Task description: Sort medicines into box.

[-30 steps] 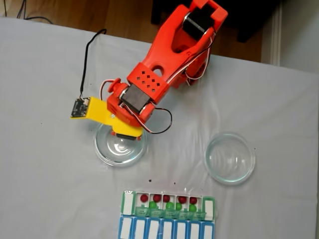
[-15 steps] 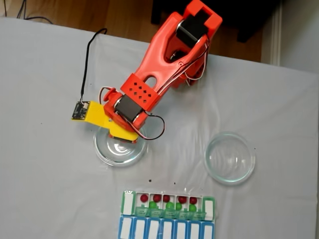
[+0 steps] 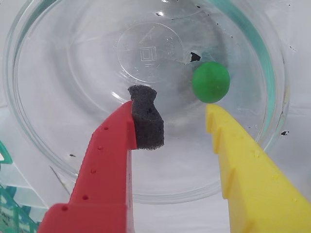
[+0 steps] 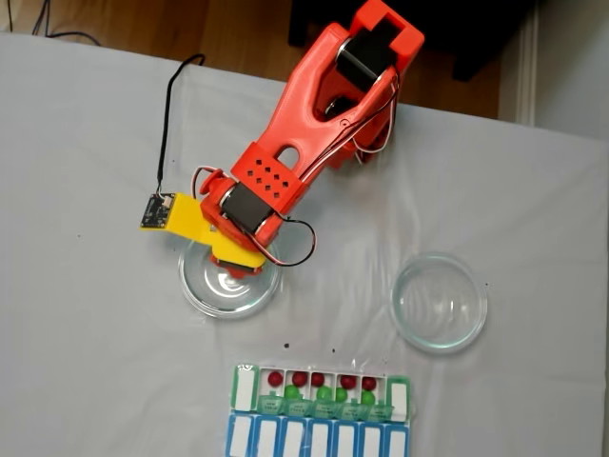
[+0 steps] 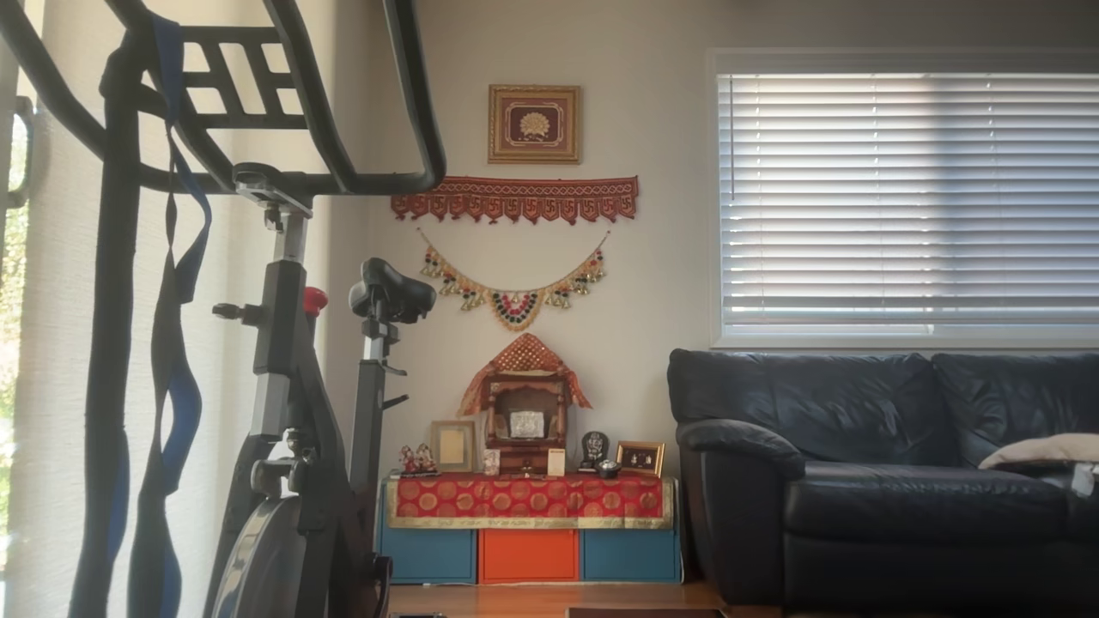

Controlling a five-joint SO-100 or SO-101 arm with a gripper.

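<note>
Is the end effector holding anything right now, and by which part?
Nothing held. The end effector is open above the glass dish; the green ball lies loose beyond its yellow finger.

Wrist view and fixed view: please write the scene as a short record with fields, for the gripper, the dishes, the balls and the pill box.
gripper: gripper open, red finger with a dark foam pad, yellow finger, both over the left glass dish
ball in dish: one green ball lies just beyond the yellow fingertip, not gripped
right glass dish: right glass dish holds nothing that I can see
green-lidded box: green-lidded box has red balls and green balls in its open compartments
blue-lidded row: blue-lidded row closed, against the green one
surface: white cloth
</note>
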